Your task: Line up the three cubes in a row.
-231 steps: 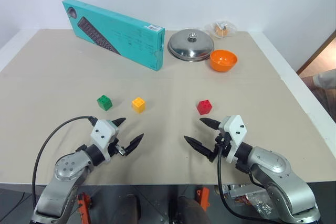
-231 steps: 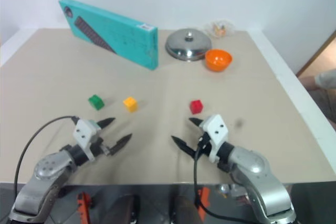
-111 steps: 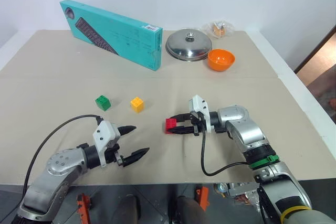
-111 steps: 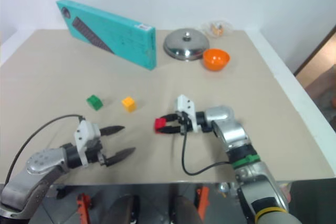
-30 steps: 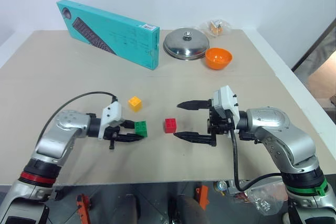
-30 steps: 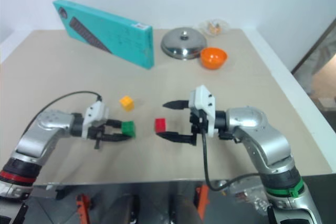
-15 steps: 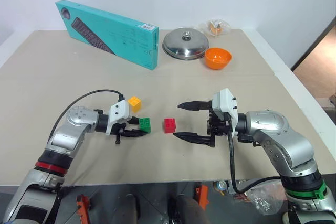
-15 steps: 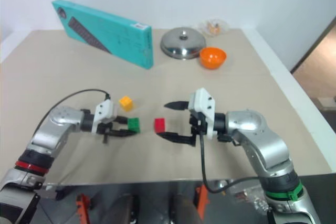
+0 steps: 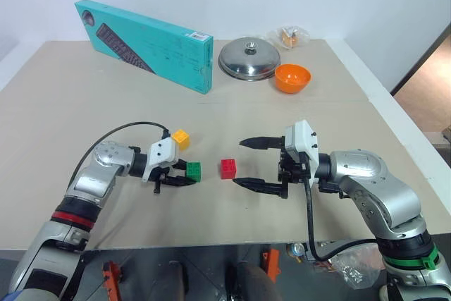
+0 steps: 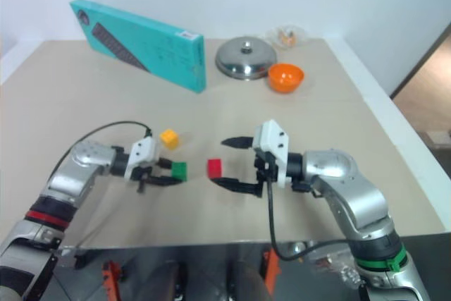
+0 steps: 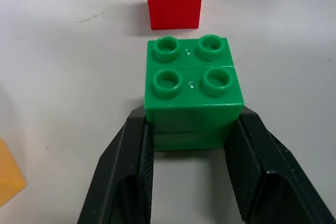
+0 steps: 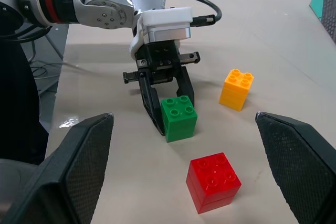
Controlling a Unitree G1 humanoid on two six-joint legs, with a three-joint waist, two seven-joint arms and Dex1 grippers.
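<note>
Gripping the green cube (image 9: pixel 193 170), the left tool (image 9: pixel 184 172) has both fingers (image 11: pixel 137 169) pressed on the cube's opposite sides, low down, studs up. Cube sits on or just over the desk (image 9: pixel 106 111); contact underneath is hard to tell.

Key relation: the red cube (image 9: pixel 228 168) lies straight ahead of the left tool, past the green cube along the line the fingers point, near but with a clear gap. The yellow cube (image 9: pixel 181 138) is off to the tool's side, farther back on the desk, just beside the tool's white body, not touching the green one. So green and red already share one line running across between the two arms; yellow is off it.

Right tool (image 9: pixel 259 163) is spread wide, holding nothing, fingertips pointing at the red cube from the opposite side, apart from it. Red is nearer the right tool; yellow is much nearer the left arm.

Judgement: next is setting green down where it is or a little closer to red, then bringing yellow into that line, likely with the left tool.
</note>
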